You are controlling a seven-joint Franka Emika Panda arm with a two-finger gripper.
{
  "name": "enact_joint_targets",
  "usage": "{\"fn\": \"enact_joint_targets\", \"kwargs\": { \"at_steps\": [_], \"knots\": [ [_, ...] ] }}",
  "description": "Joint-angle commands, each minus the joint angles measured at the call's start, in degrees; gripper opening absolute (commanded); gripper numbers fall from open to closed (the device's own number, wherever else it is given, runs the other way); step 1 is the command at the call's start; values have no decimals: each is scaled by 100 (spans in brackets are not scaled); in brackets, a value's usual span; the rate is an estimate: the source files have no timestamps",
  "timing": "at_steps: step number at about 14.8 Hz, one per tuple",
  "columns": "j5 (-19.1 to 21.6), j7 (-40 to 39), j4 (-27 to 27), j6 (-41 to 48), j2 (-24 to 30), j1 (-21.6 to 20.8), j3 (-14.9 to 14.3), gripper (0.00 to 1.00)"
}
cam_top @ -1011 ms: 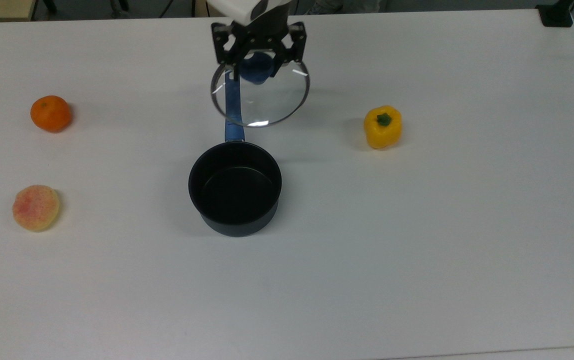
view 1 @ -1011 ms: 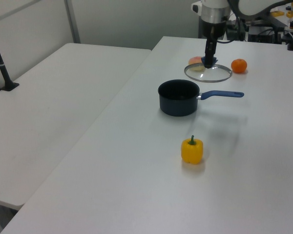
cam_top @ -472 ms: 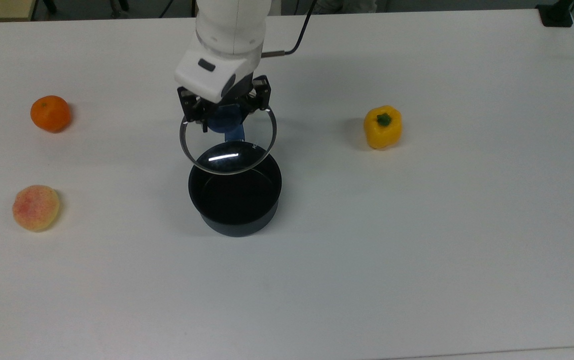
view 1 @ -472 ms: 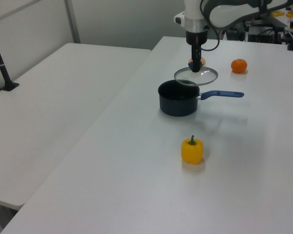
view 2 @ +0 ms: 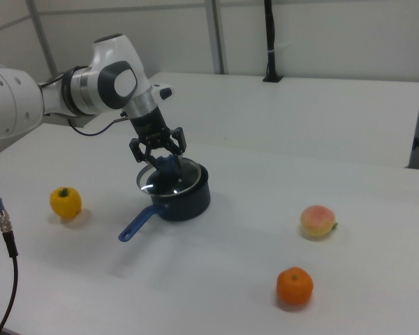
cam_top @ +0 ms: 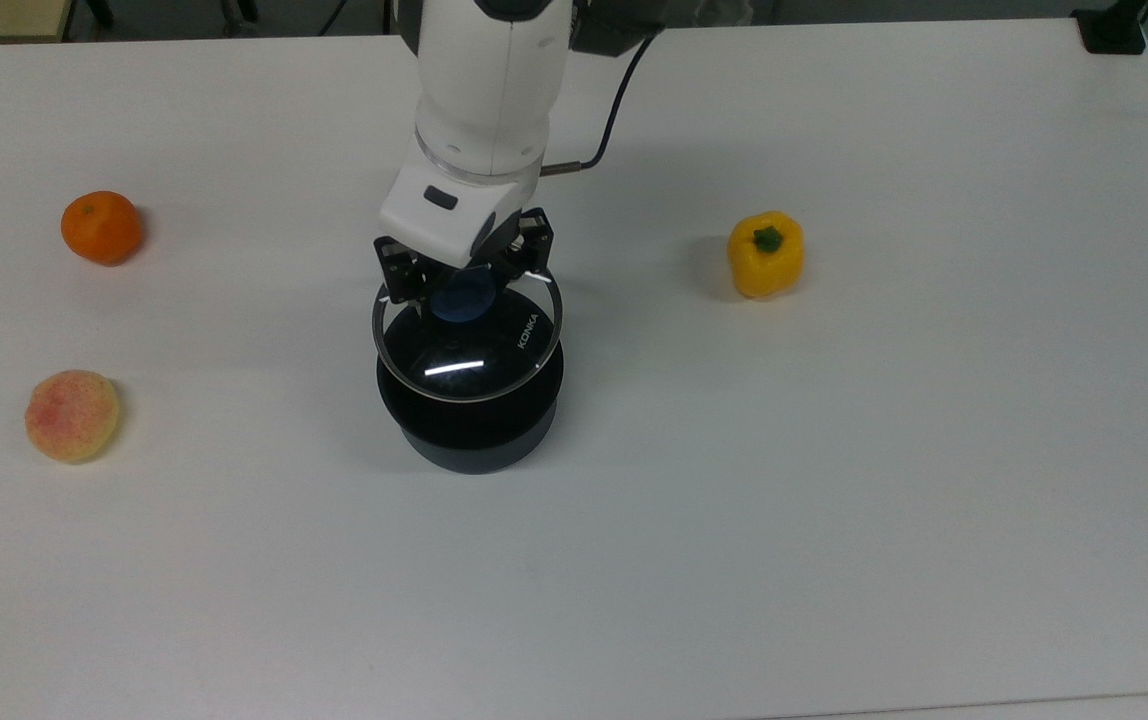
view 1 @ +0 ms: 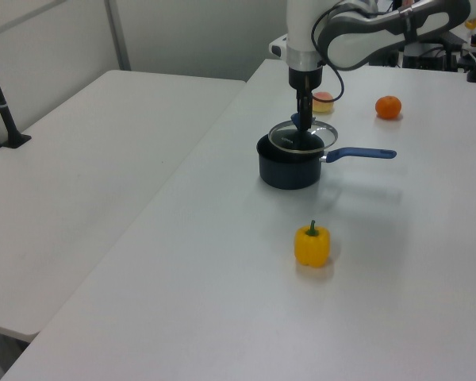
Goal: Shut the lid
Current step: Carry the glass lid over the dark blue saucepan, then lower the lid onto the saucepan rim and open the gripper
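You see the white worktop [cam_top: 834,500], then the dark saucepan [cam_top: 474,440]. The lid [cam_top: 494,360] hangs just above its mouth, slightly off-centre, held by the gripper [cam_top: 464,290], jaws clamped on the blue knob [cam_top: 462,298].

The clear glass lid [cam_top: 469,345], blue-knobbed and lettered KONKA, sits slightly tilted above the saucepan [cam_top: 474,440].

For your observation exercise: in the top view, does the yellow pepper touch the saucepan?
No. The yellow pepper stands well apart from the saucepan, off toward the top view's right with bare table between them.
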State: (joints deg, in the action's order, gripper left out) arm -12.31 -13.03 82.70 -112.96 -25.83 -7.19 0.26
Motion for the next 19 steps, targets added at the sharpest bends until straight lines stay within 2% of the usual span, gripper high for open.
{"fn": "enact_joint_targets", "kwargs": {
  "at_steps": [1, 10, 19],
  "knots": [
    [-122, -77, -158, -243, -141, -90, -70, 25],
    [-271, -59, -166, -613, -405, -169, -88, 25],
    [-359, -42, -149, -771, -423, -169, -149, 26]
  ]
}}
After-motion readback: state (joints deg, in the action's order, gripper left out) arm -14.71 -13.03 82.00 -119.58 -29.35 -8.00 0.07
